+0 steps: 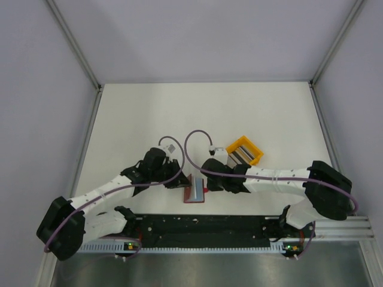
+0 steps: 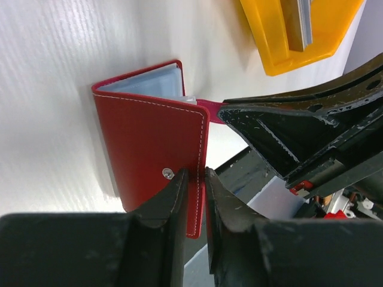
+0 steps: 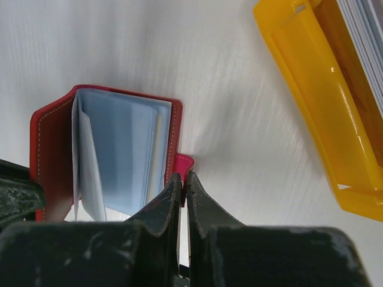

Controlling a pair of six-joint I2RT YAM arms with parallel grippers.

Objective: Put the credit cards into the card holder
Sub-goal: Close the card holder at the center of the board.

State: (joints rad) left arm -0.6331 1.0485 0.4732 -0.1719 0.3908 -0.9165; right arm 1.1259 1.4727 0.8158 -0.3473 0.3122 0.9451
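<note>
The dark red card holder (image 1: 195,189) lies open on the table between the two grippers. My left gripper (image 2: 195,177) is slightly open around the edge of its red cover flap (image 2: 152,143) and holds that flap up. My right gripper (image 3: 183,178) is shut on the holder's small pink snap tab (image 3: 184,162); the clear blue-tinted inner sleeves (image 3: 122,152) show beside it. The credit cards (image 1: 242,155) stand on edge as a grey and silver stack in the yellow bin (image 1: 244,150); they also show in the right wrist view (image 3: 366,36).
The yellow plastic bin (image 3: 311,101) sits just behind and right of the holder, close to the right arm. A black rail (image 1: 203,226) runs along the near table edge. White walls enclose the table at left, back and right.
</note>
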